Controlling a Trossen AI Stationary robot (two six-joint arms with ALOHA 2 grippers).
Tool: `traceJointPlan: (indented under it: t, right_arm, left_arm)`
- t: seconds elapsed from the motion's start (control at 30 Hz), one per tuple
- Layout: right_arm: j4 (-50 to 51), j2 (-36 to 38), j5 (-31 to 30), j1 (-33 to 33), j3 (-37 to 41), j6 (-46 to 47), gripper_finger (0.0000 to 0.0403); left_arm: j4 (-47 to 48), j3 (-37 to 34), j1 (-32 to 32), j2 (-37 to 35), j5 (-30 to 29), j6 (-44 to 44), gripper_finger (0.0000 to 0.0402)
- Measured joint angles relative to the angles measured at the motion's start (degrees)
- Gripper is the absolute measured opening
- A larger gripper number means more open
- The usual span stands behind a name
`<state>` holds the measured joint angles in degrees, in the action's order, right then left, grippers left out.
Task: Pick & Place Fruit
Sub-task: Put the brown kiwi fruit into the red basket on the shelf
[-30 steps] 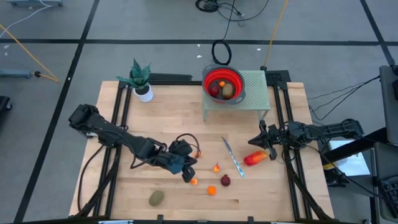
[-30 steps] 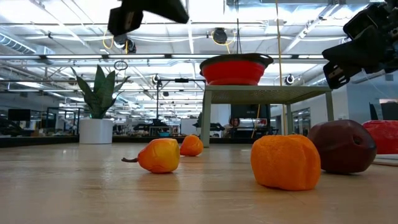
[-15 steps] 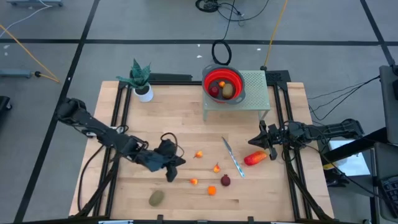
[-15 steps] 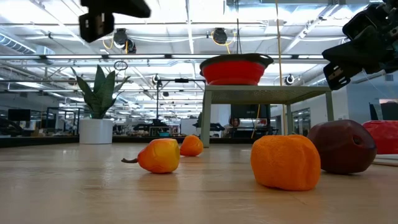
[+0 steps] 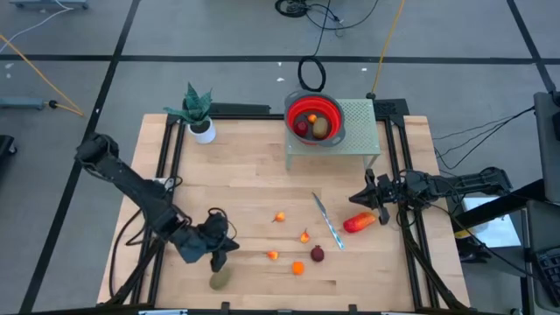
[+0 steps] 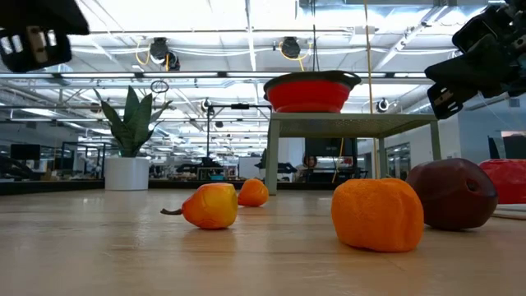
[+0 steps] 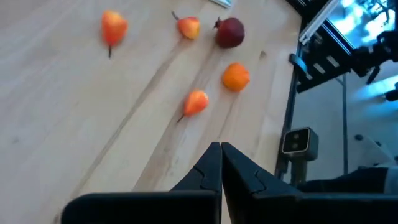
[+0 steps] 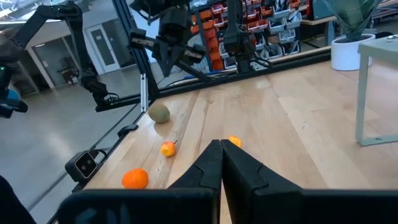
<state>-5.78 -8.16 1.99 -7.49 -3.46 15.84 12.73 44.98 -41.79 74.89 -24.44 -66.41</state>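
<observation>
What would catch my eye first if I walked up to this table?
Probably the red bowl perched on a small green stand at the table's far edge, with fruit already inside. Next, the bright little fruits scattered across the wood near the front, beside a knife. The left claw, shut, hovers by an olive-brown fruit at the front.

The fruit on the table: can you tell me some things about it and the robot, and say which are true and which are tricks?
1. The red bowl sits on the floor. False: it stands on a small green stand.
2. The bowl already holds fruit. True.
3. The left gripper is shut, above the olive-brown oval. True.
4. The right gripper holds the knife. False: it is shut on nothing; the knife lies on the table.
5. A dark red ball lies near the knife. True.
</observation>
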Motion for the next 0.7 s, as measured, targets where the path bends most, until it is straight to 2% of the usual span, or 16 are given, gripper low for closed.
traceJointPlan:
  t: [0.23,0.53,0.7]
  right_arm:
    - [0.0,-0.01,-3.88,0.0,0.0,0.0,0.0]
    - [0.02,0.0,-3.88,0.0,0.0,0.61,0.0]
    - [0.02,-0.02,-3.9,0.0,0.0,0.46,0.0]
  left_arm:
    - [7.2,-0.73,-3.7,0.0,1.44,-9.98,0.0005]
    - [11.21,-0.73,-5.24,0.0,17.38,-31.67,0.0007]
    - [11.01,-0.73,-5.26,0.0,20.93,-40.86,0.0001]
